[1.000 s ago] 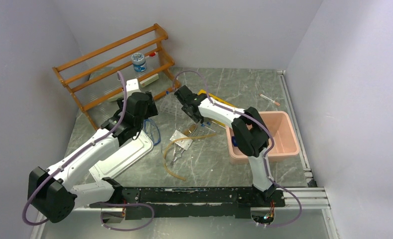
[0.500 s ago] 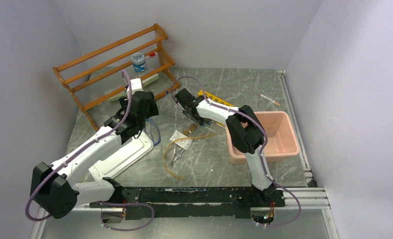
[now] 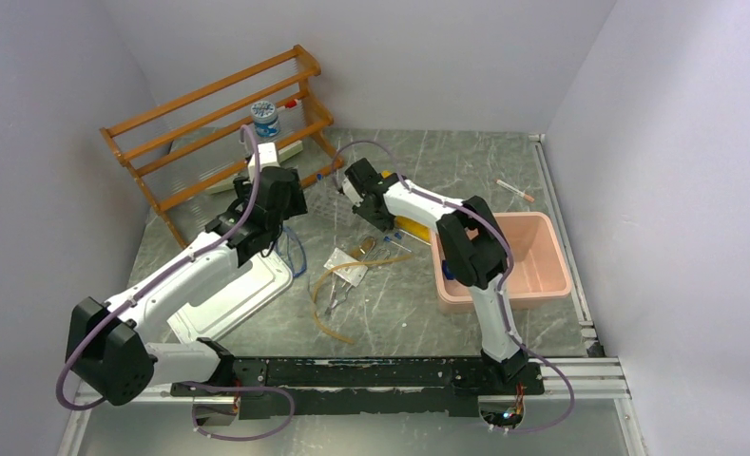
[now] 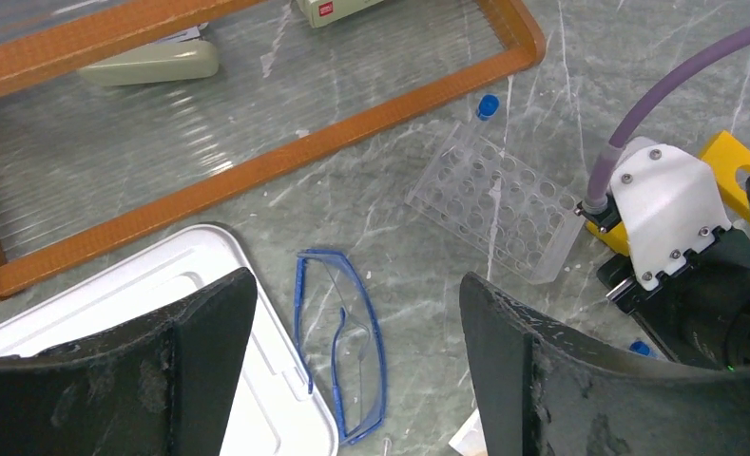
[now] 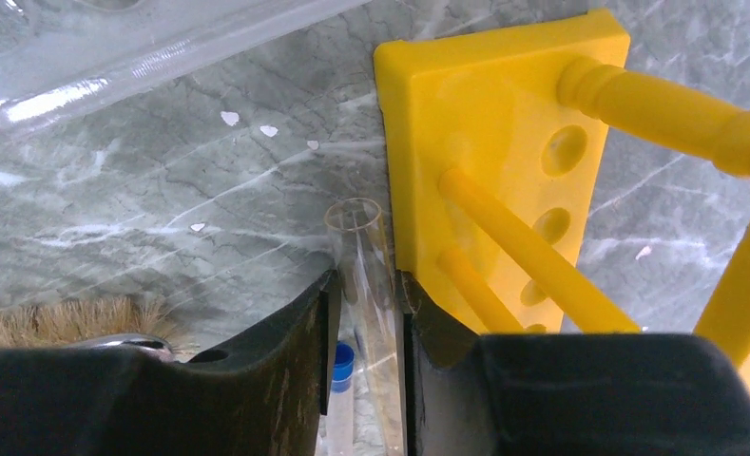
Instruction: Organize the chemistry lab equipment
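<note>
On my right wrist feed the right gripper (image 5: 363, 304) has its pads against both sides of a clear tube (image 5: 364, 249). The jaws are narrowed to the tube's width and appear to grip it. The tube runs up the middle of the frame, open mouth on top, just beside the left edge of the yellow rack (image 5: 485, 123). Its lower end is cut off by the frame. A blue cap (image 5: 343, 361) peeks out low between the fingers, but I can't make out what it belongs to.

From above, the right wrist hides the tube only in part. The hose (image 3: 328, 285) and packet (image 3: 345, 266) lie at centre.

The left gripper (image 4: 352, 294) has its jaws spread wide and holds nothing. The goggles (image 4: 337, 342) lie between its fingers, with the clear rack (image 4: 494, 209) at upper right.
</note>
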Robot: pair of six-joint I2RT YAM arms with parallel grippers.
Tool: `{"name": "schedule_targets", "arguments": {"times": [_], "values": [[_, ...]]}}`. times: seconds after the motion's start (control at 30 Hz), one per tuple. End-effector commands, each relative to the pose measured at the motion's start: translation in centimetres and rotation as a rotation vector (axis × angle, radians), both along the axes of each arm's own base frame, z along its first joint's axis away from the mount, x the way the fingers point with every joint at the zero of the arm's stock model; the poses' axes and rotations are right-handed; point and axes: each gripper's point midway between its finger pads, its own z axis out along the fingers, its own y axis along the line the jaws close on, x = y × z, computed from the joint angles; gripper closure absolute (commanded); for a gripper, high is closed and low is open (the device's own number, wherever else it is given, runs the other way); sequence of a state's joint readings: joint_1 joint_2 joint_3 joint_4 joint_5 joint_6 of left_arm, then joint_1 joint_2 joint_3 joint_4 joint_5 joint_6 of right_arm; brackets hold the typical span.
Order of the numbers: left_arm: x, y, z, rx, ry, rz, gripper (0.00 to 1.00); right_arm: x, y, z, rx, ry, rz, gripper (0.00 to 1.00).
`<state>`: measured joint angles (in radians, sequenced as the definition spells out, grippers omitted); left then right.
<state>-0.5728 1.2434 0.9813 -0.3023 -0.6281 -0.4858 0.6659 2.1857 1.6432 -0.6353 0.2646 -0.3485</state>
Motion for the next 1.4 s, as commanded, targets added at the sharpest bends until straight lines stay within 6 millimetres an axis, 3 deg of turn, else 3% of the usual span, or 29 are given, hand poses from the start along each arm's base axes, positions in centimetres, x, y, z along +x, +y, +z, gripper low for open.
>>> {"name": "schedule_targets", "arguments": {"times": [0.0, 0.1, 0.23, 0.47, 0.63, 0.73, 0.9, 1.03, 1.2, 1.3, 1.33, 1.37], "values": [[0.9, -0.5, 1.7, -0.027, -0.028, -0.006, 0.18, -2.3, 0.9, -1.9, 0.079, 0.167, 0.071, 0.69], [0.9, -1.1, 1.8, -0.044, -0.007, -0.025, 0.19, -2.7, 1.6, -2.2, 0.112, 0.202, 0.085, 0.61], [0.8, -2.0, 2.1, -0.070, 0.023, -0.050, 0.20, -2.3, 1.0, -3.0, 0.088, 0.198, 0.072, 0.58], [0.7, -6.2, 3.9, -0.077, -0.027, -0.350, 0.20, -3.1, -0.6, -3.1, 0.105, 0.215, 0.060, 0.70], [-0.5, -7.8, 3.3, -0.165, -0.027, -0.435, 0.21, -1.5, -0.5, -1.5, 0.095, 0.107, 0.071, 0.78], [-0.9, -7.7, 4.0, -0.215, -0.053, -0.414, 0.21, -0.2, -0.1, 1.0, 0.101, 0.020, 0.080, 0.80], [-1.3, -6.5, 3.2, -0.263, -0.035, -0.316, 0.21, 1.3, 1.2, 7.5, 0.204, -0.119, 0.094, 0.81], [-1.8, -6.4, 2.6, -0.311, -0.021, -0.291, 0.20, 0.8, 2.6, 11.9, 0.339, -0.161, 0.100, 0.80], [-2.5, -7.5, 3.3, -0.384, -0.055, -0.352, 0.19, -0.8, 4.5, 16.7, 0.552, -0.180, 0.079, 0.81], [-3.4, -9.4, 3.7, -0.427, -0.065, -0.472, 0.13, -1.5, 5.5, 19.3, 0.683, -0.192, 0.037, 0.80], [-3.7, -10.0, 3.6, -0.444, -0.062, -0.508, 0.05, -1.8, 6.0, 20.1, 0.735, -0.186, 0.028, 0.80], [-4.0, -10.5, 3.5, -0.468, -0.062, -0.531, 0.03, -2.3, 6.4, 21.3, 0.792, -0.187, 0.027, 0.80]]}}
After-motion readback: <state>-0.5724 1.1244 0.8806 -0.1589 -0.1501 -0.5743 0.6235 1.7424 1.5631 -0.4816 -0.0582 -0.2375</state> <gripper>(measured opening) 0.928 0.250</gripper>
